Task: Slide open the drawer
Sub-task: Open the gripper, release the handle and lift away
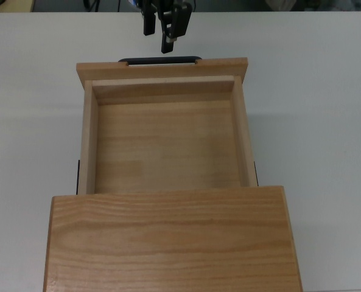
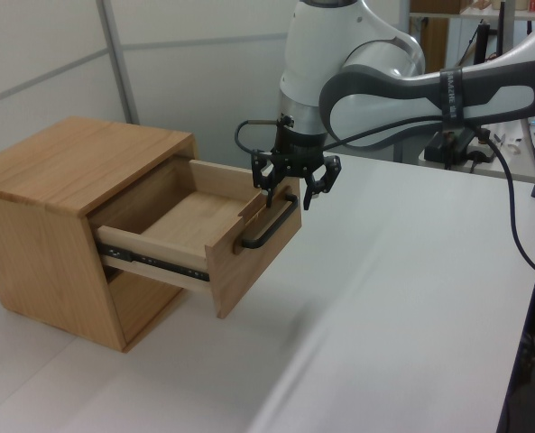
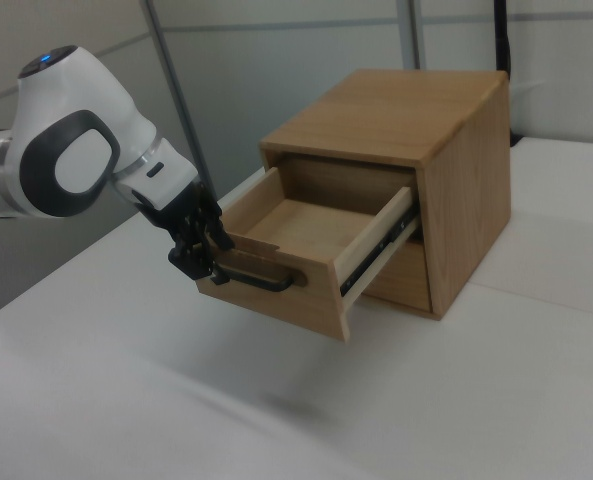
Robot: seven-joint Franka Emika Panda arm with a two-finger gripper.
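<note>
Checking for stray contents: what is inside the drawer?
The drawer shows only its bare wooden floor; nothing lies in the exposed part. Its rear stretch stays hidden under the cabinet top.

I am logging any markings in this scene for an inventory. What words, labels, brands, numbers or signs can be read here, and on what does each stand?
None can be read.
The band on the arm carries small marks, too small to read.
The drawer, its black handle, the cabinet and the gripper show no text.
</note>
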